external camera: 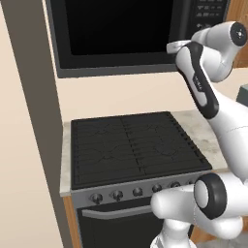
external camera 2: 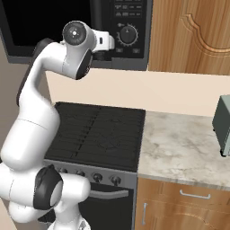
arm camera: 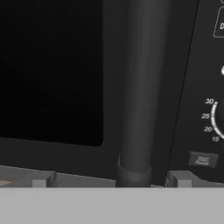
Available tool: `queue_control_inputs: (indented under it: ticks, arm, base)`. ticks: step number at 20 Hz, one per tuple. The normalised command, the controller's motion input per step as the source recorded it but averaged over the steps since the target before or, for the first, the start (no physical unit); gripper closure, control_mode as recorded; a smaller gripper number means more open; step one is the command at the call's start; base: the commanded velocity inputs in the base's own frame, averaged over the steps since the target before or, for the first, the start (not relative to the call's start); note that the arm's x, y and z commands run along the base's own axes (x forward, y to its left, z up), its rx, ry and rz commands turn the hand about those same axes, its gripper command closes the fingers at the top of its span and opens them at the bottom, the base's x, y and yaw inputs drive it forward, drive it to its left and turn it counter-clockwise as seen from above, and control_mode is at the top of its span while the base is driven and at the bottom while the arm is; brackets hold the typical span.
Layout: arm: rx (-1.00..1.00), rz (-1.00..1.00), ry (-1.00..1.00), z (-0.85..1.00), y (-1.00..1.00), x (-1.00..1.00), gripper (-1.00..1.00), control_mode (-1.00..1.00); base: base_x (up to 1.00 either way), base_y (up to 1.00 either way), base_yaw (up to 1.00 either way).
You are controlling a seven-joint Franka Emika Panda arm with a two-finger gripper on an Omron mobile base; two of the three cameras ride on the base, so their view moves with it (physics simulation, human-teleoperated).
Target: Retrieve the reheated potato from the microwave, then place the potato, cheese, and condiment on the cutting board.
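Observation:
The microwave [external camera: 121,29] hangs above the stove with its dark glass door [arm camera: 48,65] closed. My gripper [arm camera: 109,180] is pressed up close to the door's right edge, below the button panel and round dial [external camera 2: 128,33]. The gripper is open. In the hand view the vertical door handle [arm camera: 142,87] stands between the two fingertips [arm camera: 41,179], with a gap on each side. In the right base view the hand [external camera 2: 104,49] sits against the microwave's lower front. The potato, cheese, condiment and cutting board are out of view.
A black gas stove [external camera: 131,145] with front knobs lies under the arm. A marble counter [external camera 2: 179,148] runs to its right, with a pale grey-green toaster oven [external camera 2: 222,121] at the edge. A wooden cabinet [external camera 2: 193,36] flanks the microwave, and a tall panel [external camera: 24,121] closes the left side.

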Motion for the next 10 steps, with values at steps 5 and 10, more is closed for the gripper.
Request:
queue_control_inputs:
  ticks: [5, 10]
  arm:
    - [0.00, 0.00, 0.00, 0.17, -0.08, 0.33, -1.00, -1.00]
    - [0.00, 0.00, 0.00, 0.19, -0.05, 0.35, -1.00, -1.00]
  base:
    - [0.00, 0.00, 0.00]
    - [0.00, 0.00, 0.00]
